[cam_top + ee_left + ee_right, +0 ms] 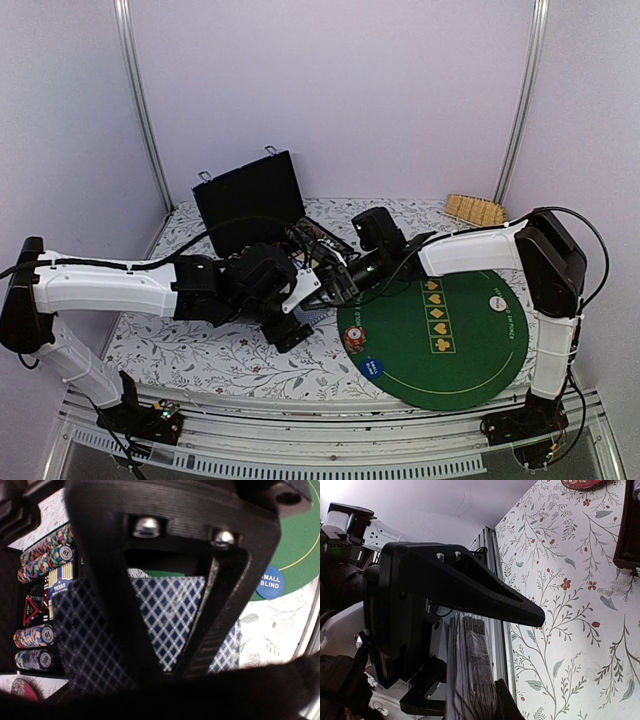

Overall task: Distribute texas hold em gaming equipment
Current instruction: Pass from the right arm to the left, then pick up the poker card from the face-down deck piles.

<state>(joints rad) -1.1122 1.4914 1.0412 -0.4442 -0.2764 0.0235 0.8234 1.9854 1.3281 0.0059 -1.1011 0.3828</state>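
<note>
White booth walls close in a counter (200, 355) dressed in flowered cloth, where we see the left arm (110, 285) and right arm (470, 245) meet at the centre of the overhead frame. They come together just left of a round green mat (470, 350) and below an open black case (245, 200).

The right hand (338, 283) is clenched on a deck of cards (470, 670). Its wrist view shows the stack edge-on between its fingers (485, 595), at lower centre of frame. From the left wrist, the deck's blue lattice backs fill the middle of the picture behind a black finger (170, 535) laid across them. The left hand (288, 328) sits just below and left of its partner; it is spread wide.

Rolls of striped chips (47, 555) lie in the case at the left edge of that view, and a blue small-blind disc (270, 583) rests on the mat at upper right. Overhead, a small stack of striped chips (352, 340) sits near the mat's left edge and a white disc (496, 302) toward its right.

We judge the deck light but treacherous. It is stiff as a block, yet its slick cards are free to slide over one another. A firm pinch through the thickness, near the middle of the broad faces, looks safest. A loose or corner hold could let cards fan out and spill.
</note>
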